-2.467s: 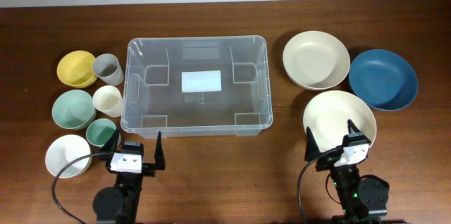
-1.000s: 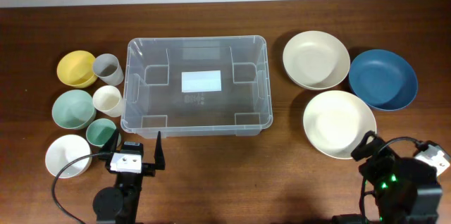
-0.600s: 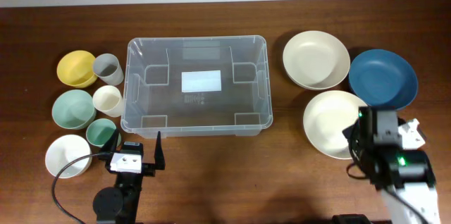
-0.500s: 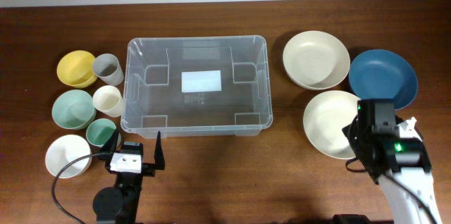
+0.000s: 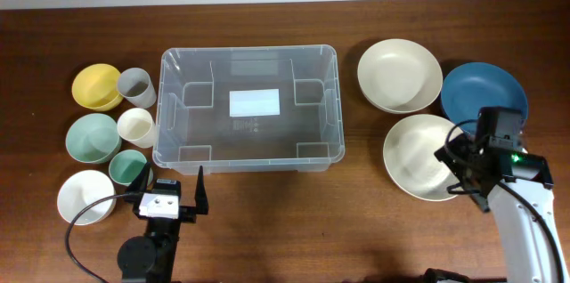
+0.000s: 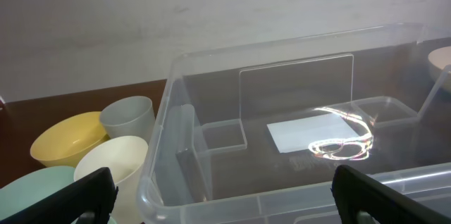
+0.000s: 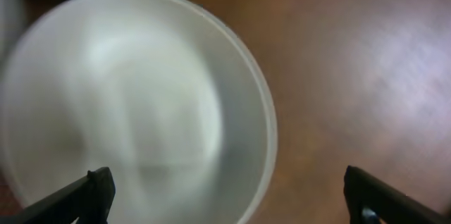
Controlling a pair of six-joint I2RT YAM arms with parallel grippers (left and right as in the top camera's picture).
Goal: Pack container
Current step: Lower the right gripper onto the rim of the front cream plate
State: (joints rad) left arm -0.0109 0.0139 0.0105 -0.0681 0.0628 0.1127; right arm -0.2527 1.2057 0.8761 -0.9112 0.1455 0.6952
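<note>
The container (image 5: pixel 267 136) is a large clear bin with a white label (image 5: pixel 254 102) on its base, standing empty at the table's middle. In the left wrist view it (image 6: pixel 282 132) fills the frame just ahead. My left gripper (image 5: pixel 172 174) is open and empty at the bin's front left corner; it also shows open in its own view (image 6: pixel 225 206). My right gripper (image 5: pixel 459 174) is open and empty above the right edge of a white bowl (image 5: pixel 423 154). The right wrist view shows that bowl (image 7: pixel 134 97) below the open gripper (image 7: pixel 236 203).
Left of the bin stand a yellow bowl (image 5: pixel 96 85), a grey cup (image 5: pixel 136 87), a cream cup (image 5: pixel 136 126), a green bowl (image 5: pixel 92 137), a teal cup (image 5: pixel 127 167) and a white bowl (image 5: pixel 85 197). To the right are a cream bowl (image 5: pixel 399 75) and a blue bowl (image 5: pixel 484 98).
My right arm has swung from the table's front edge out to the right and down, over the right edge of the white bowl. The left arm has not moved.
</note>
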